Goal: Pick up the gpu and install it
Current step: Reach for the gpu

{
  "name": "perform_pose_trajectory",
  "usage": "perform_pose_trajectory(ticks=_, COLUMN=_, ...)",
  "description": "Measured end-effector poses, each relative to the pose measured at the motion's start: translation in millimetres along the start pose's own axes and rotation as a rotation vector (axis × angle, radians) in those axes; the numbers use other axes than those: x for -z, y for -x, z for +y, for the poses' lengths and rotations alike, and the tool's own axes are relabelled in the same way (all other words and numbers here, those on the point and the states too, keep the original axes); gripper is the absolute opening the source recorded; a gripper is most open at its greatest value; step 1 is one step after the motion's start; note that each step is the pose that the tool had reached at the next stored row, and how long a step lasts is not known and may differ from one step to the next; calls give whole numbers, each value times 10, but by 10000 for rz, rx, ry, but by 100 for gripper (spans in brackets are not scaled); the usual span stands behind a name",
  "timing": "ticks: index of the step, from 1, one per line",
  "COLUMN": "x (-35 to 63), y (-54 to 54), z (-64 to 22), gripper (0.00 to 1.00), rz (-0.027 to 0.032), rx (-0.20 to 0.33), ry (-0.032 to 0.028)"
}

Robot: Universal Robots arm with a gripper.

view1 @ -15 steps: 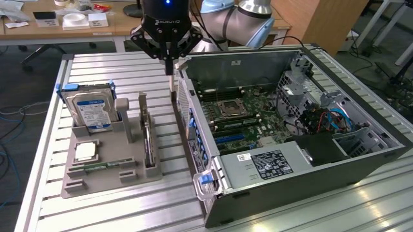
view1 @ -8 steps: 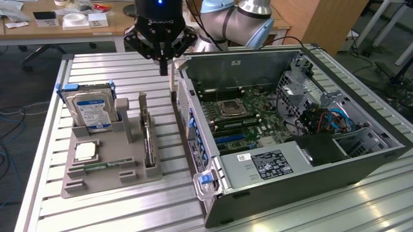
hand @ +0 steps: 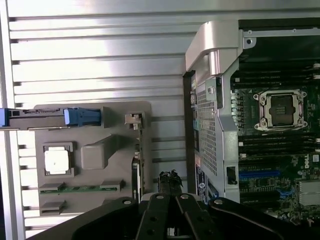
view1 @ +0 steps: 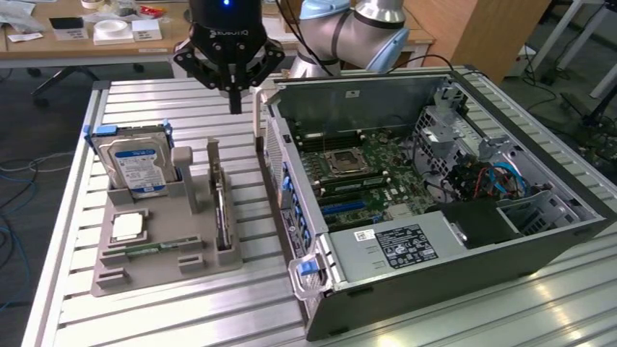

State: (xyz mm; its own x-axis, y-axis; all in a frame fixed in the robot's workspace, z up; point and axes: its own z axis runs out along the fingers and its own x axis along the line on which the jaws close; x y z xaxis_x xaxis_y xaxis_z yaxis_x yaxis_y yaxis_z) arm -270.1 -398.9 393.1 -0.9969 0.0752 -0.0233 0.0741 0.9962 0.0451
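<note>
Hovering with black metal gripper [view1: 235,108] pinched fully together and empty, above and just beside grey plastic holder tray [view1: 169,217] carrying slim green circuit-board gpu [view1: 225,217] on edge

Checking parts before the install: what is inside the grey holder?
A hard drive stands in one slot, a processor chip and memory stick lie in recesses, the gpu stands on edge; both standing parts' lower edges are covered.
</note>
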Motion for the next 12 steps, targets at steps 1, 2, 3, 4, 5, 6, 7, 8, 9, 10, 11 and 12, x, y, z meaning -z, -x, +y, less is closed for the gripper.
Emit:
perform_pose_trajectory(ticks=1, x=1, y=-15, z=-1, gripper=11, rz=0, rx=-1, ry=0)
perform_pose_trajectory(ticks=2, x=1, y=-28, z=-2, gripper=11, rz=1, rx=-1, ry=0)
perform_pose_trajectory(ticks=3, x=1, y=-40, z=-3, gripper=11, rz=1, rx=-1, ry=0)
perform_pose_trajectory(ticks=4, x=1, y=-51, z=-4, gripper=11, rz=0, rx=-1, ry=0)
perform_pose_trajectory(ticks=5, x=2, y=-63, z=-5, gripper=11, rz=1, rx=-1, ry=0)
perform_pose_trajectory(ticks=6, x=2, y=-76, z=-6, gripper=11, rz=1, rx=-1, ry=0)
perform_pose_trajectory(ticks=7, x=2, y=-91, z=-7, gripper=11, rz=0, rx=-1, ry=0)
perform_pose_trajectory(ticks=8, x=3, y=-107, z=-8, gripper=11, rz=0, rx=-1, ry=0)
perform_pose_trajectory(ticks=9, x=3, y=-123, z=-9, gripper=11, rz=1, rx=-2, ry=0)
perform_pose_trajectory(ticks=10, x=4, y=-139, z=-10, gripper=11, rz=0, rx=-1, ry=-1)
perform_pose_trajectory(ticks=11, x=4, y=-153, z=-11, gripper=11, rz=0, rx=-1, ry=0)
perform_pose_trajectory(ticks=12, x=4, y=-168, z=-12, gripper=11, rz=0, rx=-1, ry=0)
